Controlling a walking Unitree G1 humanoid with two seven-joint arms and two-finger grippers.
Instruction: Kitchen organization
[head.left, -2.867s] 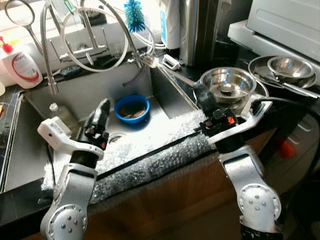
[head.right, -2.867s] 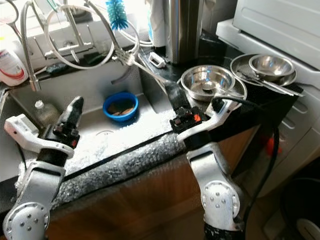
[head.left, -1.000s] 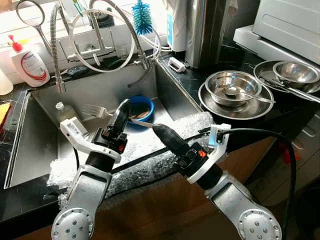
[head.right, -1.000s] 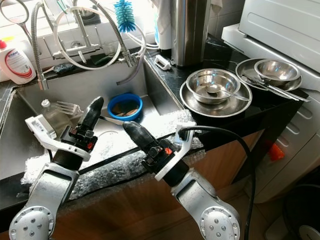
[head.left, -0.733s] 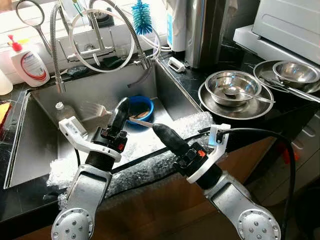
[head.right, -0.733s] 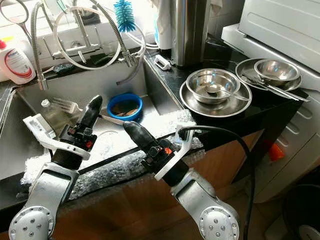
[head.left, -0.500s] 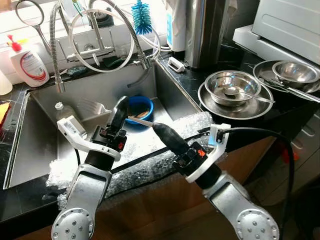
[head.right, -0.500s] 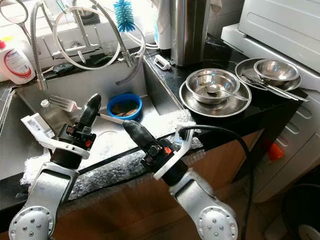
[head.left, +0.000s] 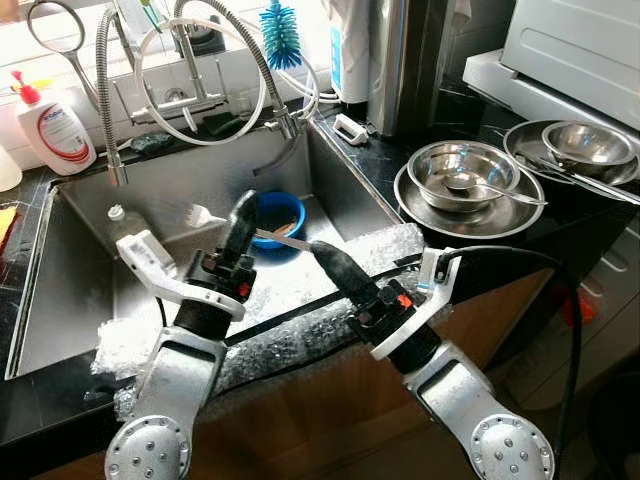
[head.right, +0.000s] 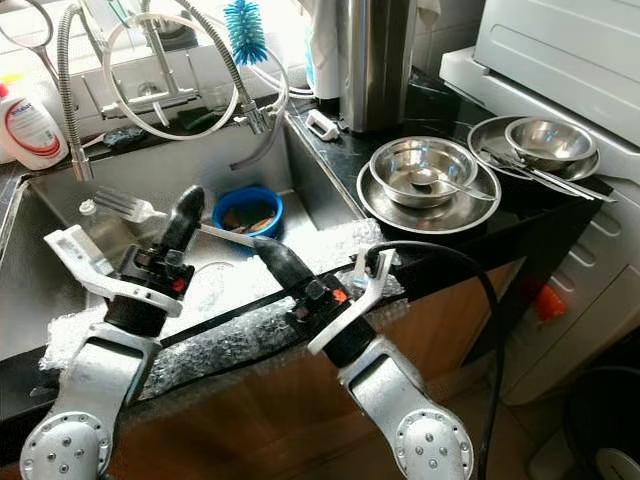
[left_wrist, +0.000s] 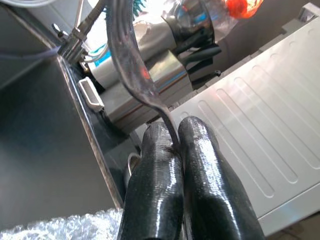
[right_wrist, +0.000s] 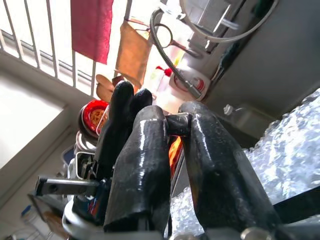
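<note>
Stainless steel everywhere on my feed. The sink (head.left: 70, 290) takes up the left half of the head view, with a blue bowl (head.left: 272, 214) near its back right corner holding what looks like brownish leftovers, and a small clear bottle (head.left: 122, 222) by the left wall. Crinkly bubble wrap (head.left: 300, 320) is draped over the sink's front edge. On the dark counter at centre right I've got a steel bowl (head.left: 462, 172) nested on a plate with a spoon in it, and a second bowl (head.left: 588, 143) on another plate at far right.

The fork (head.left: 240, 226) is up in the air over the sink, roughly level, tines toward the left. My left gripper (head.left: 240, 212) is clamped on it near the neck, fingers pressed tight together in the left wrist view. My right gripper (head.left: 322, 254) is at the handle's far end, fingers either side of it with a little gap, so I can't tell if it's actually gripping. Both forearms angle up from the bottom of the frame and converge over the sink's middle.
</note>
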